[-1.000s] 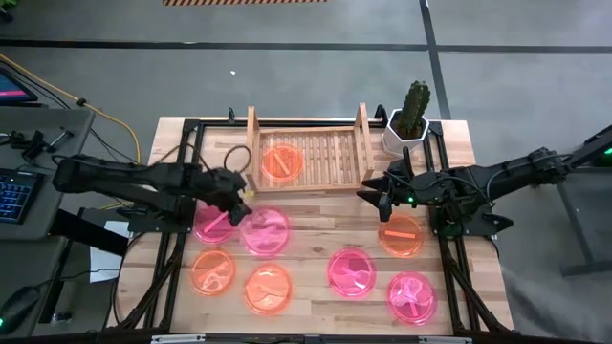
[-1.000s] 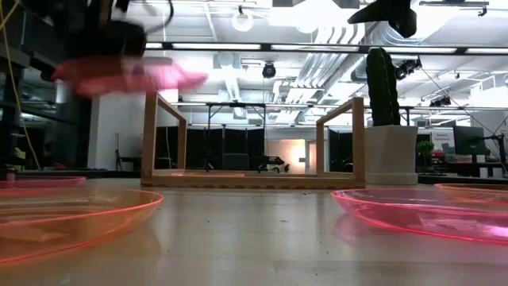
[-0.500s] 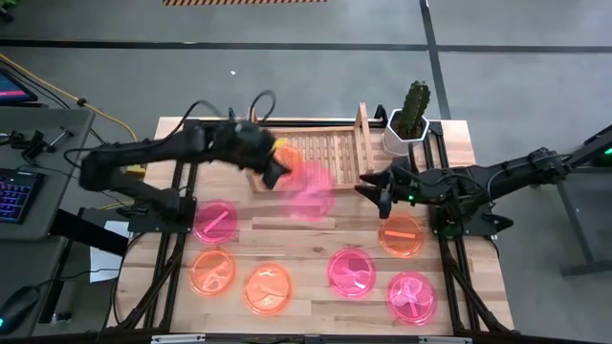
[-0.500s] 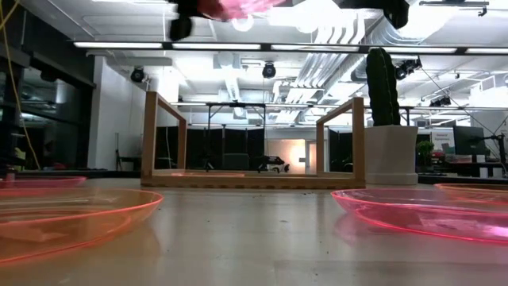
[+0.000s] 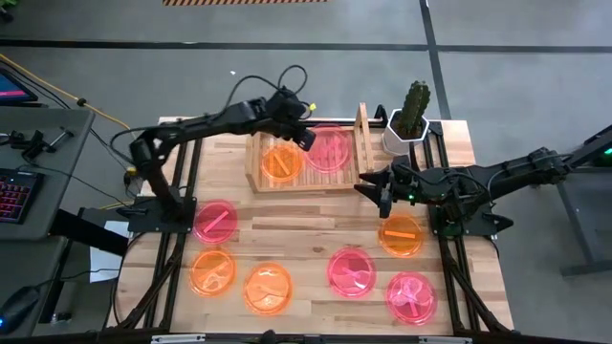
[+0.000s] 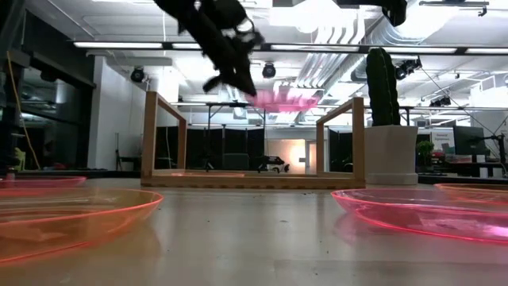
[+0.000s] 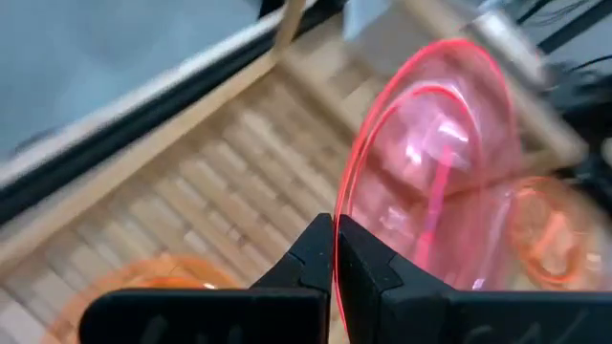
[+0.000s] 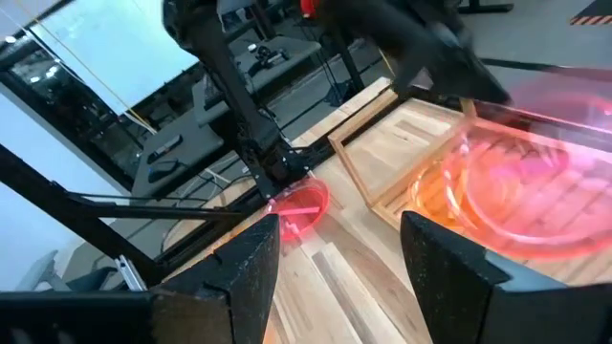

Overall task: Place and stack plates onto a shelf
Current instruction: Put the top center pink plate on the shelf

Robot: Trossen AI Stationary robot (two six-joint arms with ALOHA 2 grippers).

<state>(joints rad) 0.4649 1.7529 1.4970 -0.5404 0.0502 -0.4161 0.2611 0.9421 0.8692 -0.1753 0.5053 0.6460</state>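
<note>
Left gripper (image 5: pixel 308 137) fingers pinch the rim of a pink plate (image 5: pixel 330 148), held above the shelf (image 5: pixel 363 129)'s empty bay beside the orange plate (image 5: pixel 281 161). Lower level, then release. Right gripper (image 5: pixel 376 194), open and empty, waits near the shelf's front right corner.

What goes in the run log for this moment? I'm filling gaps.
left gripper: shut on pink plate, above shelf | right gripper: open, waiting beside shelf | orange plate: on shelf
</note>
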